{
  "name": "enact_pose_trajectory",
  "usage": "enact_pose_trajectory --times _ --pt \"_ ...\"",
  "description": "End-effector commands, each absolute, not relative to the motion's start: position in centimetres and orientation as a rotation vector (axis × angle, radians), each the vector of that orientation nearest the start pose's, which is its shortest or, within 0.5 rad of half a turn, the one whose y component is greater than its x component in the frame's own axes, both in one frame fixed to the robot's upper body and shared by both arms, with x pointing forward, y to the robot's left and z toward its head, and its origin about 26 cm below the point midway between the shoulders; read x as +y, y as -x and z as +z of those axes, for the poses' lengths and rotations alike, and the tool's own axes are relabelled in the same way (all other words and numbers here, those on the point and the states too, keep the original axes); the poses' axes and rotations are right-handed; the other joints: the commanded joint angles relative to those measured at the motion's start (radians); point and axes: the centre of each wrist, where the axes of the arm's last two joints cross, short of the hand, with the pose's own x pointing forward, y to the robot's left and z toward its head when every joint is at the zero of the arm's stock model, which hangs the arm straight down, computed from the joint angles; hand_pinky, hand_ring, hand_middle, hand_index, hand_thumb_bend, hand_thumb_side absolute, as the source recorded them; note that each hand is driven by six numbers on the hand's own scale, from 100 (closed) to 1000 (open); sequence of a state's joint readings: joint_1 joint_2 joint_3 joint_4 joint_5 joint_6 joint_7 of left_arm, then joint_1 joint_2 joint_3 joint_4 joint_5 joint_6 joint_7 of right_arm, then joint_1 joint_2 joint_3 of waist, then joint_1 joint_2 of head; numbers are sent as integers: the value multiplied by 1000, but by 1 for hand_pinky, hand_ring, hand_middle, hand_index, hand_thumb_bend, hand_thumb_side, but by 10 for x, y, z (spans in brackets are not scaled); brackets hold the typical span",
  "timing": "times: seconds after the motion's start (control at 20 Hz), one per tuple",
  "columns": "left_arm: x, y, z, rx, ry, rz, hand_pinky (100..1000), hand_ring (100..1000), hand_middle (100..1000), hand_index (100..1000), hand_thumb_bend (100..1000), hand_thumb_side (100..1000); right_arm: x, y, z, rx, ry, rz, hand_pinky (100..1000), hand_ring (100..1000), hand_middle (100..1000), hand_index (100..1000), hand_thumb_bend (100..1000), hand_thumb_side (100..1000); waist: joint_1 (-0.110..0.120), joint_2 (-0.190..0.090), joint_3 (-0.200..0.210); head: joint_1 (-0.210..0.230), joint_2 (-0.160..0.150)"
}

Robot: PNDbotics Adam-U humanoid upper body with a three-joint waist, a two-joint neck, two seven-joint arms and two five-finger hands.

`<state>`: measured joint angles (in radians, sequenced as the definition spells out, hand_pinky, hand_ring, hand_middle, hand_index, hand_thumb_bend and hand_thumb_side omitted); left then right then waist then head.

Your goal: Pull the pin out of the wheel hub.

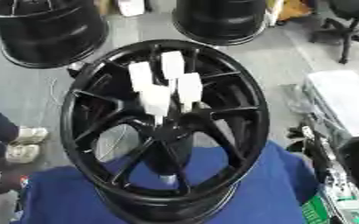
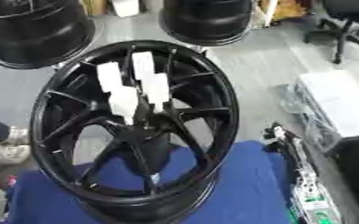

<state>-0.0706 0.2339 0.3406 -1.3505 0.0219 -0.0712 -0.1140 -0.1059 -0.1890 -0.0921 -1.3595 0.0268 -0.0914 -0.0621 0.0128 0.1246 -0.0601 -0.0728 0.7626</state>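
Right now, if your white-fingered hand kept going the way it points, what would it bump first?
Probably the middle of the wheel hub: the hand points down at it. How near it is, I cannot tell.

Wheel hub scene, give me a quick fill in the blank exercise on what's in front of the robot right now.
1. The wheel hub is coloured ____.
2. The hub rests on a cloth coloured ____.
3. The pale blocks sticking out near the hub's centre number ____.
4. Behind the hub, on the grey floor, stand ____ more black wheels.

Missing words: black; blue; four; two
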Motion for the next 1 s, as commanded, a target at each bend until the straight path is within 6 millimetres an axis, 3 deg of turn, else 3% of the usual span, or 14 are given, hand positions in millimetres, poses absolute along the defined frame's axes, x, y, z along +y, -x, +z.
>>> enact_pose_trajectory --times 0.05,0.15,0.3,0.45,0.7,0.85,1.0 --pt "426 -278 47 -1695 -451 6 689 512 408 666 581 622 -318 -300 -19 -1581 285 70 621 487 582 674 100 874 7 -13 3 -4 -5" --pt "440 -281 101 -1850 -563 -67 689 520 427 669 579 577 -320 -300 -19 -1580 291 73 620 487 582 674 100 871 12 -17 5 -8 -2" --pt "440 -289 177 -2054 -594 -220 693 534 453 675 587 547 -321 -299 -19 -1577 299 78 619 486 581 673 100 866 17 -23 1 -11 -4" --pt "430 -296 230 -2165 -551 -445 700 552 475 683 605 536 -322 -299 -20 -1575 304 73 618 486 581 672 100 868 22 -27 -5 -3 -9" --pt "407 -313 277 -2092 -515 -988 726 610 553 740 614 521 -321 -299 -20 -1571 298 90 619 486 581 673 100 871 28 -29 -25 6 -14" --pt "389 -323 292 -1924 -516 -1384 742 666 638 793 710 504 -320 -299 -21 -1564 293 105 620 486 582 674 100 878 32 -31 -38 12 -15" --pt "368 -335 298 -1771 -465 -1685 748 692 691 817 718 498 -320 -299 -22 -1562 288 118 621 487 582 674 100 877 38 -33 -50 21 -13"
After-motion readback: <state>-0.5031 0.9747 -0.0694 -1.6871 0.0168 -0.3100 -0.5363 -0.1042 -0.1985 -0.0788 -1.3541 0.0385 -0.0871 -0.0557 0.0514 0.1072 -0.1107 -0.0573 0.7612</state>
